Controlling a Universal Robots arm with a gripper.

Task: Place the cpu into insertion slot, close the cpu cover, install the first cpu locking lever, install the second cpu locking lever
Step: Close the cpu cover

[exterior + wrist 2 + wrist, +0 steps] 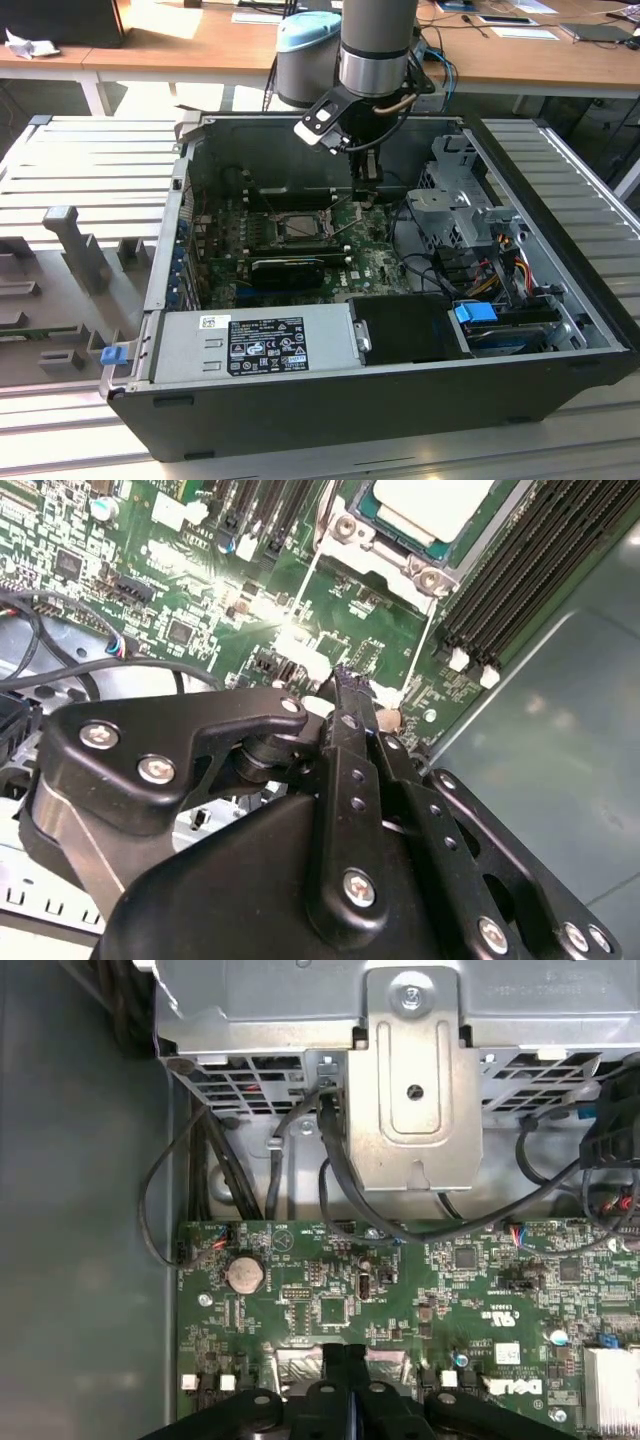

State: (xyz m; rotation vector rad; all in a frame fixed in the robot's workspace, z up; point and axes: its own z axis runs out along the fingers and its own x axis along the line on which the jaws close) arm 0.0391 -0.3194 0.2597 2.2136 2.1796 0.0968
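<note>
Grey-topped, one cpu (pixel 430 505) seems seated; one pincer (pixel 345 677) hangs nearby, pinched together.

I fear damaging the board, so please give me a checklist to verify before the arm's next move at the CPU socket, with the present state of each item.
1. cpu lying flat in place: ok.
2. cpu cover down over it: not ok; it stands open on the hand's side.
3. locking levers latched: not ok; the cover is still open.
4. hand empty: ok; fingers together, nothing between them.
5. Hand lined up with a lever end: cannot tell; it is close to the open cover's free edge.
6. black cables apart from the hand: cannot tell; they pass behind its linkage.
</note>
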